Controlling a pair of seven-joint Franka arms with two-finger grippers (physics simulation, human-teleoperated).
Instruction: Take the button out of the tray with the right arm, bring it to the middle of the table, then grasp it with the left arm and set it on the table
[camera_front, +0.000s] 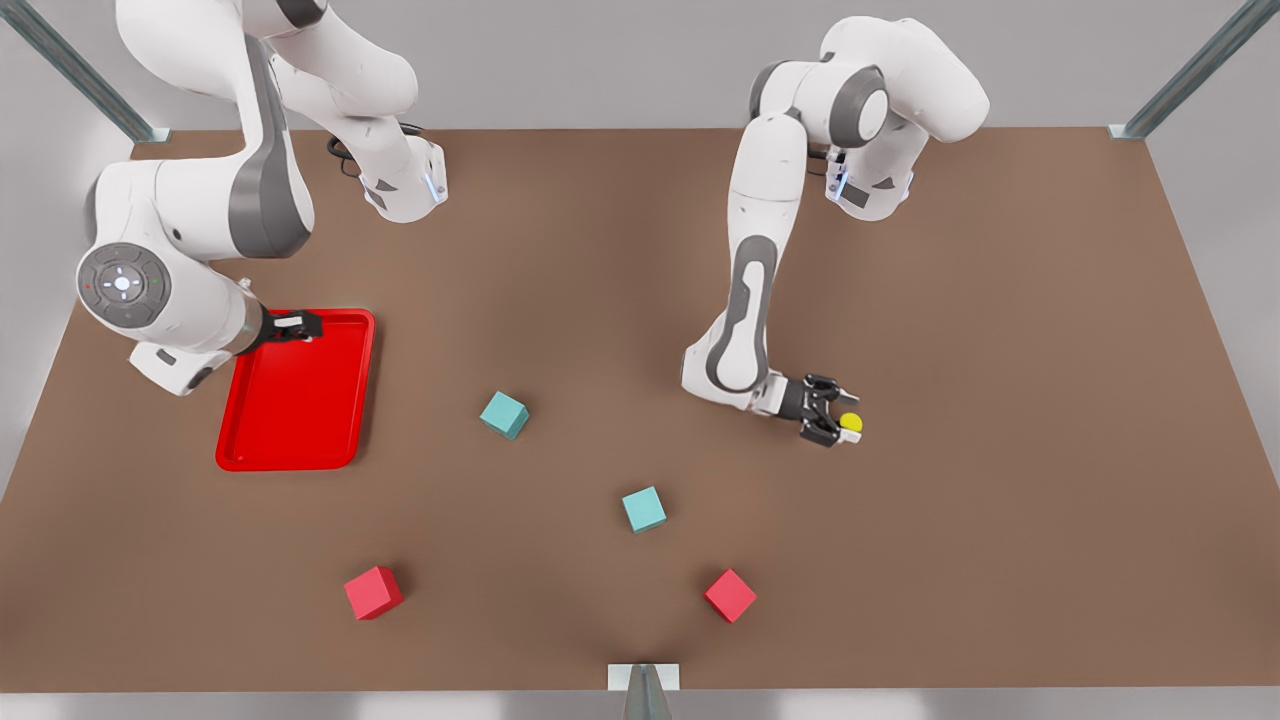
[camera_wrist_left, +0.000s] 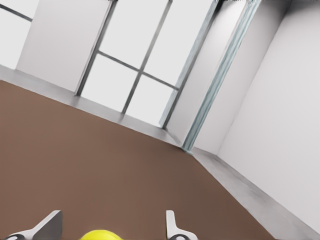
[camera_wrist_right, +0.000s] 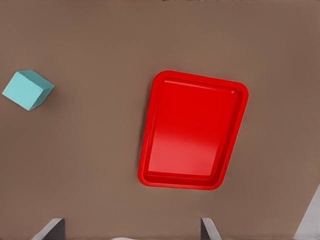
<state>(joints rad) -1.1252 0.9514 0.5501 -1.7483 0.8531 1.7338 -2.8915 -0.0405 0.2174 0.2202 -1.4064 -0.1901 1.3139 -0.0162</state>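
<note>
The yellow-capped button (camera_front: 851, 422) (camera_wrist_left: 100, 235) sits low at the table (camera_front: 1000, 400), right of centre in the front view. My left gripper (camera_front: 840, 412) (camera_wrist_left: 112, 226) is around it, fingers (camera_wrist_left: 47, 226) spread wider than the cap, so open. The red tray (camera_front: 300, 462) (camera_wrist_right: 192, 130) lies on the front view's left with nothing in it. My right gripper (camera_front: 300, 327) (camera_wrist_right: 130, 231) hovers open above the tray's far edge, holding nothing.
Two teal cubes (camera_front: 503, 414) (camera_front: 644, 509) lie mid-table, one of them the teal cube (camera_wrist_right: 27, 90) beside the tray. Two red cubes (camera_front: 373, 592) (camera_front: 730, 595) sit nearer the front edge. Bare table stretches to the front view's right of the button.
</note>
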